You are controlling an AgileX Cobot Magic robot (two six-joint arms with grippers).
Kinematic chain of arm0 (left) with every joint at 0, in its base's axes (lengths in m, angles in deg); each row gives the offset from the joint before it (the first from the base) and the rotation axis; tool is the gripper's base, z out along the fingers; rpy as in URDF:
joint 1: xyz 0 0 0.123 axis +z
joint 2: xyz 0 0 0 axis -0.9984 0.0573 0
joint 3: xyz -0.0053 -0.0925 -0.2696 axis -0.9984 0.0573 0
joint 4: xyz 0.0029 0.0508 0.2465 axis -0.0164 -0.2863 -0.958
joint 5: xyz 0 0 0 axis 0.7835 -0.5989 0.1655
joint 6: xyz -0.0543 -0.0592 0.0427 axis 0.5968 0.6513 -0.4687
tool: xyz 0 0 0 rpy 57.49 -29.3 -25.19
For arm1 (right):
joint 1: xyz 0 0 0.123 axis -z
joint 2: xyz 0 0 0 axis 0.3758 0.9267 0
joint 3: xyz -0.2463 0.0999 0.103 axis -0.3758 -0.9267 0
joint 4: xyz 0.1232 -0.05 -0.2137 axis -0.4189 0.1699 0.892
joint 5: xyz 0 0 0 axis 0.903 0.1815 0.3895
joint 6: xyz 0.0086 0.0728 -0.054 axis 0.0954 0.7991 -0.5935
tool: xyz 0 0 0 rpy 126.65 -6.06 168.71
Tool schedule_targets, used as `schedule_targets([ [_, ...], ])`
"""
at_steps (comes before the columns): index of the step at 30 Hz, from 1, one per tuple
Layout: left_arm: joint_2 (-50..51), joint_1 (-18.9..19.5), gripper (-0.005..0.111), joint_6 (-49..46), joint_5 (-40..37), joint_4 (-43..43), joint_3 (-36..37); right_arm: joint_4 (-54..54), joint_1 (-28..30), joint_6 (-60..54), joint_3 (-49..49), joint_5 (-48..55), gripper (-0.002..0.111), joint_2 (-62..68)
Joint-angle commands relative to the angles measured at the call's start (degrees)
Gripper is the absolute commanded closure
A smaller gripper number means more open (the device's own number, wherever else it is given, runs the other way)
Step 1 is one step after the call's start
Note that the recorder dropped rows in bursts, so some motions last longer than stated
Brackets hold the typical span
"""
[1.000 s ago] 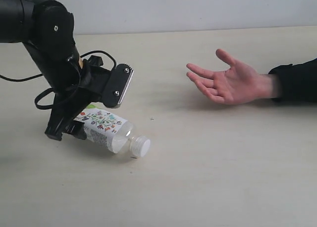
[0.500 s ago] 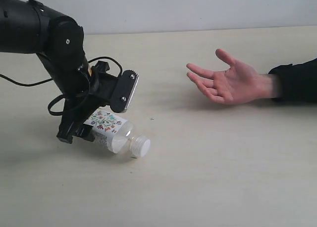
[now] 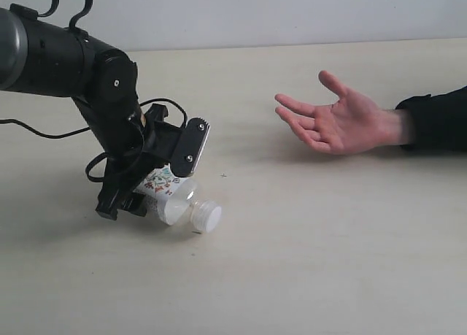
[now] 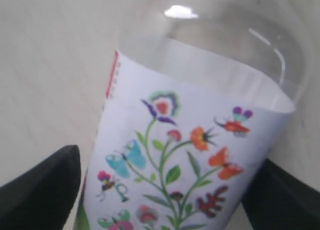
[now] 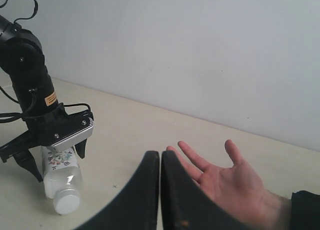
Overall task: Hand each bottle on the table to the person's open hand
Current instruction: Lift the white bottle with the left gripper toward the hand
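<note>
Well apart from the person's open hand (image 3: 337, 123), the floral bottle (image 3: 179, 202) lies sideways on the table (image 3: 328, 269), straddled by the wide-spread left gripper (image 3: 153, 178), whose off-centre squeeze could roll it away.

The bottle (image 3: 175, 200) lies on its side on the table (image 3: 328, 247), at the left of the scene. Its cap (image 3: 208, 216) points to the near right. The left gripper (image 3: 149, 180) stands over it, reaching in from the far left. It straddles the bottle's body, one finger on the near-left side and the other on the far-right side. The person's open hand (image 3: 336, 123) is at the right, farther back than the bottle and well apart from it. It reaches in from the right edge, palm up, fingers pointing left.
</note>
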Motion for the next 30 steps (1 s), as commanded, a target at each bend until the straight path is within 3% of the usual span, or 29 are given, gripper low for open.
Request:
schedule_targets([
  [1,0.03,-0.43,0.033,2.45,-0.31,0.28,0.21,-0.14,-0.08,-0.07,-0.08,-0.14,0.106,-0.21],
  [4,0.03,-0.43,0.05,2.72,-0.43,0.28,0.21,-0.14,-0.08,-0.07,-0.08,-0.14,0.106,-0.21],
  [11,-0.38,-0.57,0.106,2.89,-0.14,0.32,-0.13,-0.14,-0.08,-0.07,-0.08,-0.14,0.106,-0.21],
  [14,-1.41,-1.14,0.107,7.89,-0.11,0.32,-0.65,-0.14,-0.08,-0.07,-0.08,-0.14,0.106,-0.21],
  [20,-3.1,-3.18,0.107,28.23,0.3,0.32,-5.12,-0.14,-0.08,-0.07,-0.08,-0.14,0.106,-0.21],
  [30,-3.71,-8.87,0.107,53.47,0.12,1.06,-11.54,-0.14,-0.08,-0.07,-0.08,-0.14,0.106,-0.21],
])
